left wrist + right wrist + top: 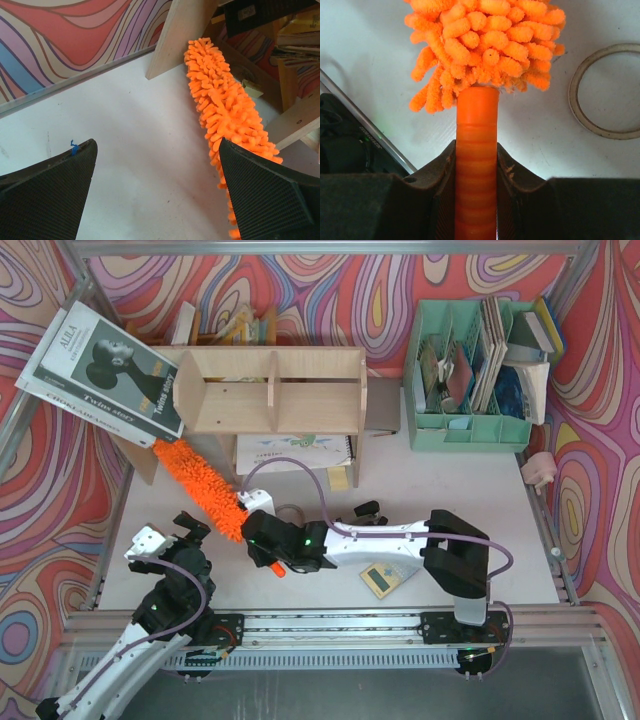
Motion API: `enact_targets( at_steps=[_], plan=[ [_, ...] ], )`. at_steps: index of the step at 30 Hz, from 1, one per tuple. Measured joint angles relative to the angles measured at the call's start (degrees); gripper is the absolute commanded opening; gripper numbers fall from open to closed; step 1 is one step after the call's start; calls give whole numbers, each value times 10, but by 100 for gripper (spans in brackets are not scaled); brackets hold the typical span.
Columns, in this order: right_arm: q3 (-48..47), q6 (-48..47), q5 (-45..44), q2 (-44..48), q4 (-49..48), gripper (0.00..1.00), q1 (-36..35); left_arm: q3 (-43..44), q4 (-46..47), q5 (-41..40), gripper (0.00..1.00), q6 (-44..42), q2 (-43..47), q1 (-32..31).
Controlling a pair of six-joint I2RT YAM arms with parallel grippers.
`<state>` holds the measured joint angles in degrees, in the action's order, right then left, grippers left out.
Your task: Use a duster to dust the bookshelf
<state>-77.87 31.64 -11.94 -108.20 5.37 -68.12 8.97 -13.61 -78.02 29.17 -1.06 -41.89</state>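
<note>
Enclosing the white table (450, 480), swirl-patterned walls (330, 300) frame the bookshelf (270, 390) and duster (200, 485).

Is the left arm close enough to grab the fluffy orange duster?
Probably yes. The left gripper is open, and the duster has its fluffy head lying right beside it, with only bare table between. But the right gripper is clamped on its handle.

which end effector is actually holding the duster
The right end effector, shut on the duster at its smooth orange handle. The left end effector is open and holds nothing; the fluffy head only lies beside it.
</note>
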Motion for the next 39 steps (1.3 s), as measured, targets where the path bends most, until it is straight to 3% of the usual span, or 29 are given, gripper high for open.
enact_targets(
  at_steps=[9,14,25,39],
  plan=[
    [7,30,-9,11,27,0,-3,0,-2,0,98,5,0,0],
    [1,77,-76,34,58,0,-27,0,-26,-1,99,20,0,0],
    [-165,285,-226,20,219,0,-120,8,-86,-12,98,72,0,1],
    [-247,445,-198,-75,310,0,-134,12,-121,-14,99,105,0,1]
  ],
)
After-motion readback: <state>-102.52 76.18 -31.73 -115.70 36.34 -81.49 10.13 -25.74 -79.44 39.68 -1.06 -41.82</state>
